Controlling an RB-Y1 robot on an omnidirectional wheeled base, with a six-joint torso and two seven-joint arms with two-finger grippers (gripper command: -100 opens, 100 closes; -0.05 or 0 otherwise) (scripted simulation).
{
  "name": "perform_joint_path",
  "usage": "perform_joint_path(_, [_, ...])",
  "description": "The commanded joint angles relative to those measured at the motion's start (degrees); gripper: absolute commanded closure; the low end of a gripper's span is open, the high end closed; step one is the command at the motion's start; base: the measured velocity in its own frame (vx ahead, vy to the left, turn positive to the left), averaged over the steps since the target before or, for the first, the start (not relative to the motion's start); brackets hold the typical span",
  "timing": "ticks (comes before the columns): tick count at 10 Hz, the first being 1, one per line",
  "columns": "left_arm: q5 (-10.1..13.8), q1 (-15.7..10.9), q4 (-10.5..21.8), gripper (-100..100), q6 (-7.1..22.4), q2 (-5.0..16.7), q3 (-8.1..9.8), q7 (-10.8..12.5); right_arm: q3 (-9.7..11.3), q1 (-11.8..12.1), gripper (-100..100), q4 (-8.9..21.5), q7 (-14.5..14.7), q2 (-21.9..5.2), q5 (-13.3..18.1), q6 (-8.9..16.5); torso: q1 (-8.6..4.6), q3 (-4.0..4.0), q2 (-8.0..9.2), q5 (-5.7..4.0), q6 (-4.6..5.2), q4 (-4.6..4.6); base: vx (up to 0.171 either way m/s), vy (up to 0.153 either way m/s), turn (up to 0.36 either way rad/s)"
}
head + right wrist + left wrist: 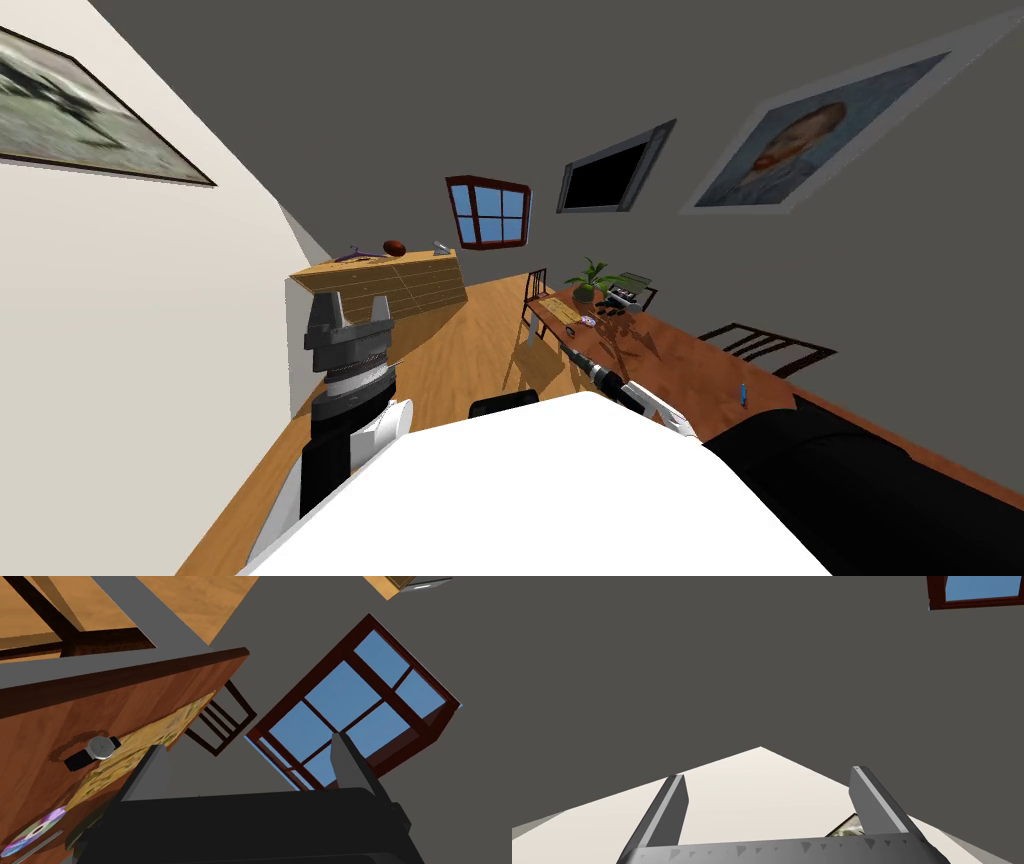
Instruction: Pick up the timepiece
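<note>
Holds right end effector [250, 771] apart, empty, over the bench [100, 696] edge. Finds the wristwatch [97, 751] flat on the bench, just beside a yellowish sheet [150, 741]. Judges it light, with a rigid case, limp strap and fragile glass: best pinched across the case. Holds left end effector [772, 801] apart, raised.

Two-pronged grey left hand [352, 310] on ribbed silver wrist, black forearm, white elbow shell; right arm [625, 388] white and black

No lettering, no numbers — nothing legible.
</note>
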Motion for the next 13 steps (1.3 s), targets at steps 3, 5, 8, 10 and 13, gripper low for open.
perform_joint_path(3, [0.0, 0.0, 0.0, 0, 0.0, 0.0, 0.0, 0.0, 2.3, -0.1, -100, 6.0, -1.2, -4.9, 4.6, -0.1, -0.01, -0.01, -0.01, 0.0, -0.01, 0.0, -0.024, 0.014, 0.306])
perform_joint_path(5, [0.0, 0.0, 0.0, 0, 0.0, 0.0, 0.0, 0.0, 3.4, -0.1, -100, 8.5, -1.8, -7.2, 6.8, -0.3, -0.01, 0.0, -0.01, 0.0, 0.0, 0.0, -0.023, 0.008, 0.267])
perform_joint_path(8, [0.0, 0.0, 0.0, 0, 0.0, 0.0, 0.0, 0.0, 4.4, 0.0, -100, 13.4, -2.5, -9.4, 9.1, -0.4, -0.03, -0.02, -0.03, 0.01, -0.07, 0.0, -0.014, 0.004, 0.257])
perform_joint_path(10, [0.0, 0.0, 0.0, 0, 0.0, 0.0, 0.0, 0.0, 5.5, 0.1, -100, 16.6, -3.1, -11.4, 11.4, -0.6, -0.02, -0.03, -0.05, 0.0, -0.06, -0.01, -0.009, 0.007, 0.276])
perform_joint_path(13, [0.0, 0.0, 0.0, 0, 0.0, 0.0, 0.01, 0.0, 6.6, 0.2, -100, 19.6, -3.8, -13.2, 13.6, -0.8, -0.06, -0.05, -0.09, -0.01, 0.02, -0.02, -0.003, 0.0, 0.157])
